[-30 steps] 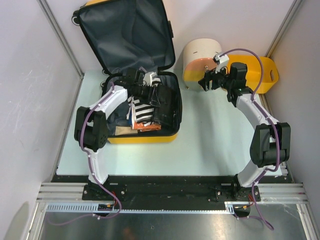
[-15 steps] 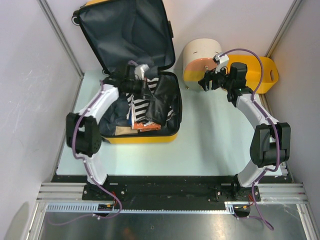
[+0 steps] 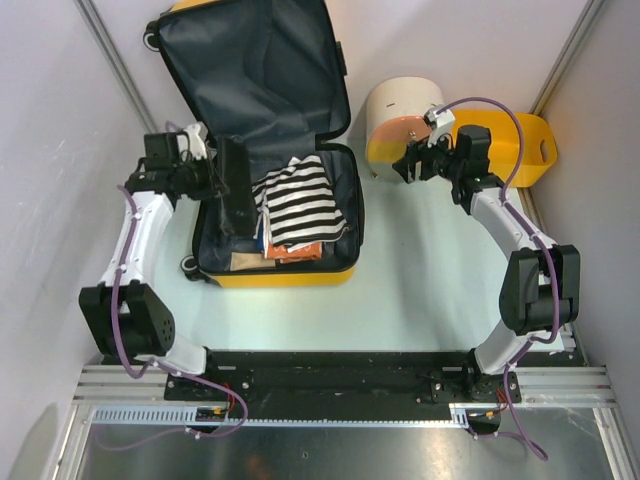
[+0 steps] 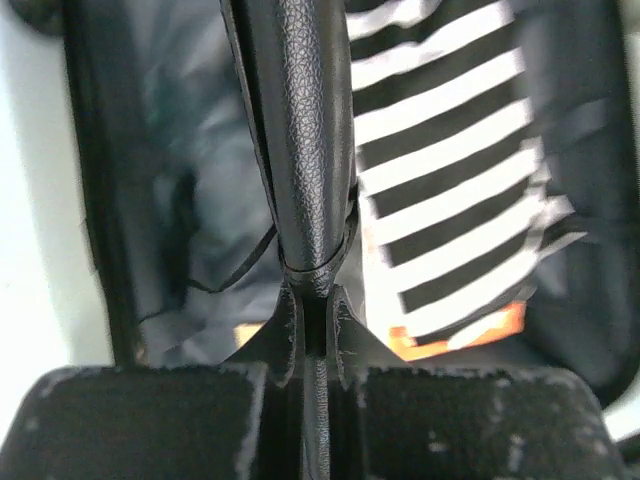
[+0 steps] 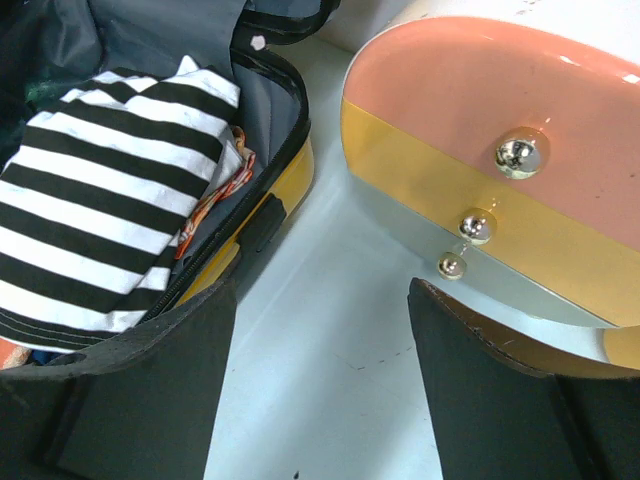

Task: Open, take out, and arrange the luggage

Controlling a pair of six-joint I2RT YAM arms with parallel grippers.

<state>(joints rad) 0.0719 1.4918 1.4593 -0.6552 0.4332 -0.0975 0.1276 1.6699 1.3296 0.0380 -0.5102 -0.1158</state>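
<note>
A black leather pouch [image 4: 300,130] is clamped by the left gripper [image 4: 315,320] at nine o'clock of the open luggage [image 3: 255,70] (lid raised); the right gripper [image 5: 320,380] is held open, empty.

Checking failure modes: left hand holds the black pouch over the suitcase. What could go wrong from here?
1. The left hand pinches only a thin edge of the pouch; it may slip and drop into the suitcase.
2. A thin cord trails off the pouch and could snag.
3. The open right hand sits close to the round box; a swing might knock it.
</note>
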